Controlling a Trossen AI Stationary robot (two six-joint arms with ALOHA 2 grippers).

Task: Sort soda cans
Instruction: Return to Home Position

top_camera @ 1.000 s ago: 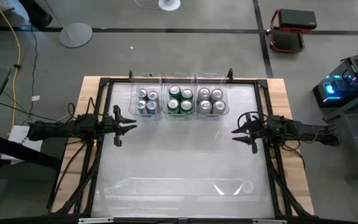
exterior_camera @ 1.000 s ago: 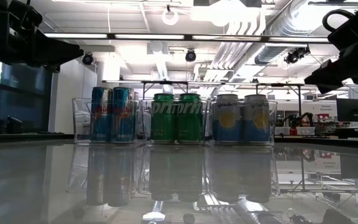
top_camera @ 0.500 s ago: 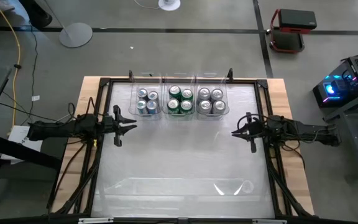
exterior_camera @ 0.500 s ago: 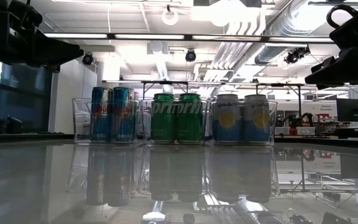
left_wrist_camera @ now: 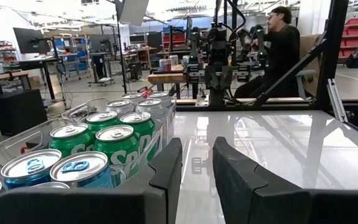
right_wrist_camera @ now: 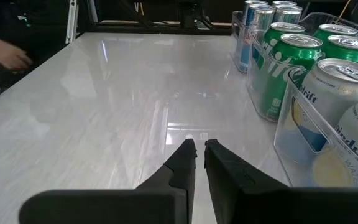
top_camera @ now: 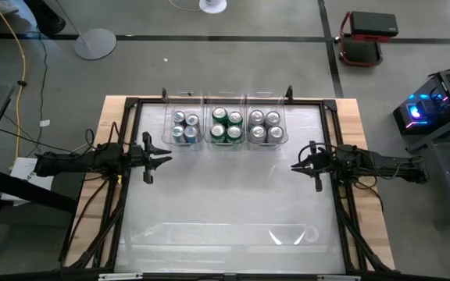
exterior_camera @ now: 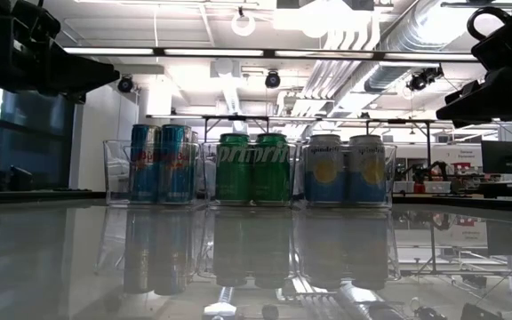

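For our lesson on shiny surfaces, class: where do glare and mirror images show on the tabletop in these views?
Low view: the glossy table mirrors the soda cans and the ceiling lights. Right wrist view: a bright glare patch lies on the table ahead of the right end effector. High view: pale glare streaks near the table's edge farthest from the cans.

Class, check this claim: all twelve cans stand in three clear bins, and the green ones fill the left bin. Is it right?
No. The green cans fill the middle bin, between the blue cans and the silver-grey cans, as the high view shows. The rest holds.
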